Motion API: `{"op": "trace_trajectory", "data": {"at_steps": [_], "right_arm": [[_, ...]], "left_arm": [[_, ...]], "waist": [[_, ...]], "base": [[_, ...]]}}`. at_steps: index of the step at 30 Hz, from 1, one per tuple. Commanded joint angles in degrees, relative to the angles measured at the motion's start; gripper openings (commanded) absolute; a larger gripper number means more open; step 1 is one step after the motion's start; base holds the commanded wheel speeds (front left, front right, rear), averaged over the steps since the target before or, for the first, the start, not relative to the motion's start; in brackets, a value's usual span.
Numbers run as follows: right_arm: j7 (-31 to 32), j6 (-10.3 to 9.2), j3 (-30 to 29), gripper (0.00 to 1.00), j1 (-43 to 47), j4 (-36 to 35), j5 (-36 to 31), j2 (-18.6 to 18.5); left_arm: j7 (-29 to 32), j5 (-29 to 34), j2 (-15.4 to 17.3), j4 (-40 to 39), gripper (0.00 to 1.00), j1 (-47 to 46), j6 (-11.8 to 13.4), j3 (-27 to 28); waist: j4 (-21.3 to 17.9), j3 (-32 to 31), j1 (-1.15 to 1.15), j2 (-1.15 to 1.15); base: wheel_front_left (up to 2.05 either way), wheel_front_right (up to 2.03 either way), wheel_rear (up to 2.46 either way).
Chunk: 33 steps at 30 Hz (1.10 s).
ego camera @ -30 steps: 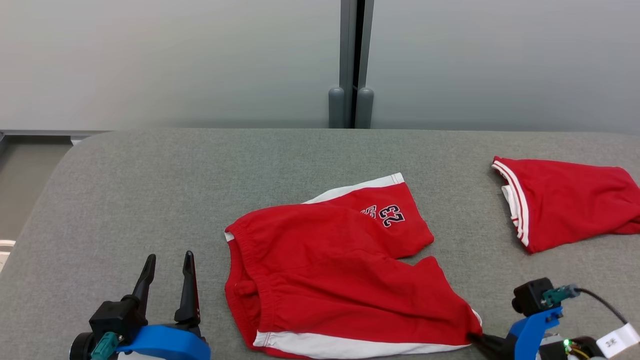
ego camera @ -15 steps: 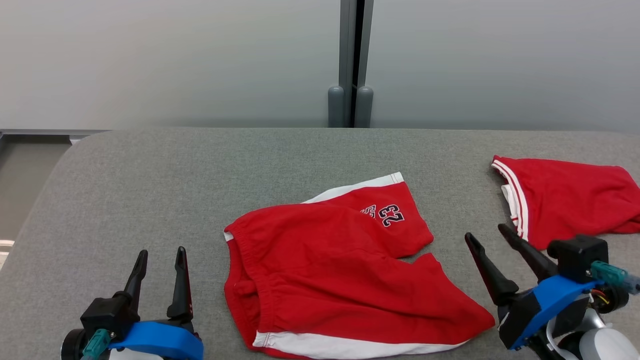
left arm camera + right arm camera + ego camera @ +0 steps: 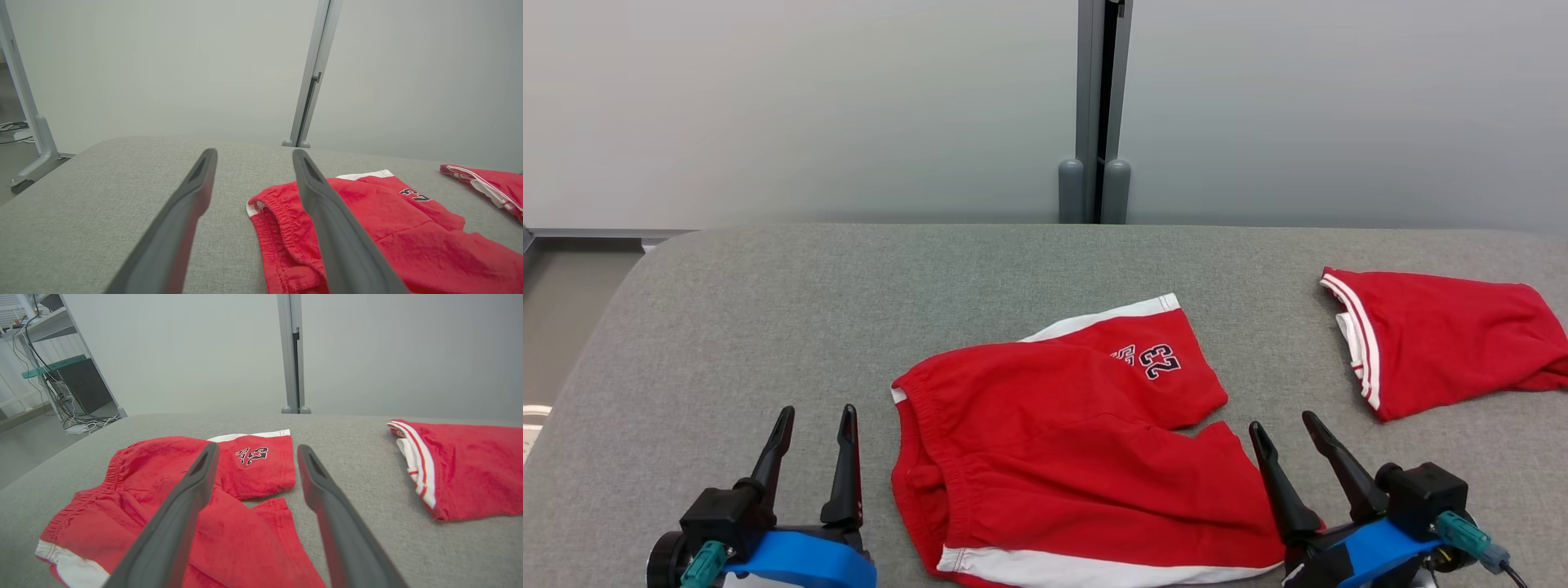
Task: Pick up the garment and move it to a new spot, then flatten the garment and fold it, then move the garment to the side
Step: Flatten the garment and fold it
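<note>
While both claws stand wide and empty, the red shorts (image 3: 1062,457) lie spread but not yet smooth in the middle of the grey counter (image 3: 768,310), so the step in hand looks like flattening before any fold. The left claw (image 3: 817,412) hovers just beside the shorts' gathered waistband (image 3: 913,457), clear of the cloth. The right claw (image 3: 1281,421) sits at the opposite end, by the outer corner of the near leg (image 3: 1225,506).

The far leg (image 3: 1156,361), the one with the number, splays away from the near leg, and the cloth ripples behind the waistband. To do this well, I would have each claw close on the edge nearest it, taking both layers of cloth, not just the top one. Then draw the two ends apart, low over the counter, with an even pull, so that the wrinkles run out and the shorts do not slide as a whole. The splayed far leg probably needs its own tug afterwards. A second red garment (image 3: 1445,343) lies well apart, beyond the right claw's side of the shorts; keep that claw's reach short so it is not snagged.
</note>
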Motion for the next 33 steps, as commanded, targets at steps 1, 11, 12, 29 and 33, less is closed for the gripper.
{"op": "trace_trajectory", "data": {"at_steps": [1,11,12,29,33], "right_arm": [[-0.4,0.01,0.1,1.0,-0.4,0.3,0.1,0.2],[-1.9,0.01,0.8,1.0,-3.3,2.9,1.2,-1.5],[-2.0,0.01,0.7,1.0,-3.4,3.0,1.2,-1.6],[3.4,0.01,-8.0,1.0,1.3,-0.1,-4.7,-6.6],[9.1,0.01,-5.2,1.0,4.1,0.4,-1.9,-7.7]], "left_arm": [[-0.3,-0.3,0.4,-0.3,1.0,0.5,-0.1,-0.1],[-0.3,-0.8,1.0,-0.6,1.0,0.6,-0.1,-0.1],[-0.3,-0.8,1.0,-0.6,1.0,0.6,-0.1,-0.1],[-0.3,-4.8,5.7,-3.8,1.0,2.7,-0.1,-1.5],[4.1,-9.3,9.2,-4.6,1.0,3.5,-0.1,-7.0]], "waist": [[-0.1,0.0,0.0,-0.01],[-0.8,-0.3,0.0,-0.01],[-0.8,-0.3,0.0,-0.01],[-1.0,0.4,0.0,-0.01],[-0.9,1.2,0.0,-0.01]], "base": [[0.0,0.0,0.0],[0.0,0.0,0.0],[0.0,0.0,0.0],[0.0,0.0,0.0],[0.0,0.0,0.0]]}}
